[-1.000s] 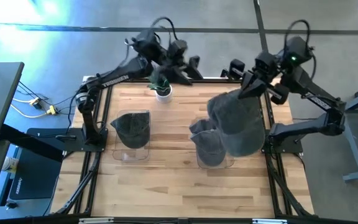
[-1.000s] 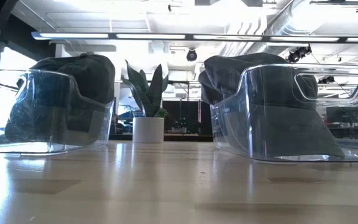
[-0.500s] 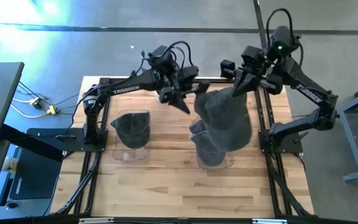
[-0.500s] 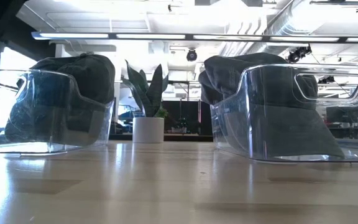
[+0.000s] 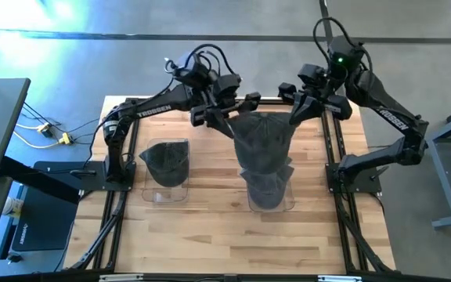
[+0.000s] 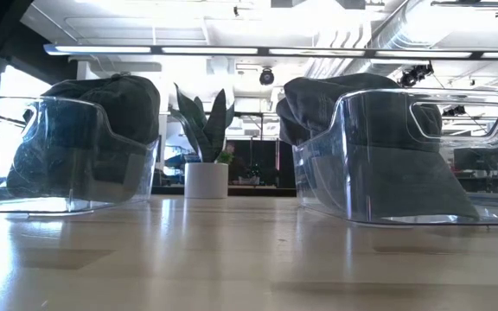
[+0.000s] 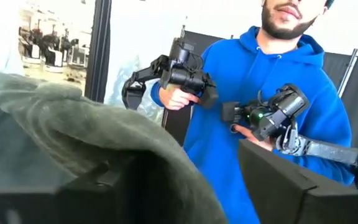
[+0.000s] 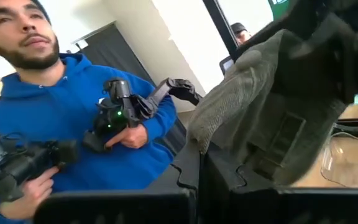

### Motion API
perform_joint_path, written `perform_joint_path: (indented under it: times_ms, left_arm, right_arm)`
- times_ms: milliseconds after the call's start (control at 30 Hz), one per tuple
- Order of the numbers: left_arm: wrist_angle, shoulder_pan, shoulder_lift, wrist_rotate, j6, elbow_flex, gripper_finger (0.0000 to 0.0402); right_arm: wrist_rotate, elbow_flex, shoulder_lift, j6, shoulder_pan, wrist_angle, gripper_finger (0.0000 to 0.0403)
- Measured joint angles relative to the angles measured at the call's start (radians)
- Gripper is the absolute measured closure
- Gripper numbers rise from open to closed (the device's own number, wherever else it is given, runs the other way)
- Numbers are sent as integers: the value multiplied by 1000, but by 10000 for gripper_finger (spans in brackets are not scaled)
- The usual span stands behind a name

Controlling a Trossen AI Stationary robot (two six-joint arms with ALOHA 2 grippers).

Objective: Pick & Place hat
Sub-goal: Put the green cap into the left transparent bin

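Note:
A grey-green hat (image 5: pixel 261 145) hangs in the air at the table's far middle, between my two grippers and above the right clear bin (image 5: pixel 250 205). My right gripper (image 5: pixel 297 111) is shut on the hat's right side. My left gripper (image 5: pixel 230 122) stands open at its left side, with cloth (image 7: pixel 73 124) lying over one finger. A second hat (image 6: pixel 318 104) sits in the right bin (image 6: pixel 405 155), and a third (image 5: pixel 167 160) in the left bin (image 5: pixel 156 194). My left gripper has the hat's cloth (image 7: pixel 135 155) draped over one finger (image 7: pixel 36 202), while the other finger (image 7: pixel 291 186) stands clear of it. The fingers come roughly level from the table's left. My right gripper pinches the hat's edge (image 8: pixel 229 155) between its two fingers, its inner side (image 8: pixel 278 140) facing the camera. The fingers come roughly level from the table's right. The hat hangs slack below them, clear of the table.
A small potted plant (image 6: pixel 206 164) stands at the table's far edge between the bins. Beyond the table a person in a blue hoodie (image 7: pixel 272 93) holds two hand controllers. Bare wood (image 5: pixel 210 235) lies toward the near edge.
My right gripper has carried the hat from the table's right side toward the left and far edge; the hat has swung in and now hangs narrower over the right bin. My left gripper has gone from near the plant toward the near edge, up to the hat.

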Motion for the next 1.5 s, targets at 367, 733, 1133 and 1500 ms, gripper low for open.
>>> perform_joint_path:
  times_ms: [367,733,1133,1500]
  left_arm:
    - [-3,66,1,-45,-83,15,387]
    - [0,118,-11,-80,-102,85,399]
    - [-13,161,-11,-98,-102,124,401]
    - [-234,163,-11,-66,8,124,401]
  right_arm:
    - [86,0,-55,-64,3,-74,398]
    - [209,0,-67,-176,25,-81,338]
    - [475,0,-18,-398,30,-79,119]
    - [108,-2,67,-164,82,104,165]
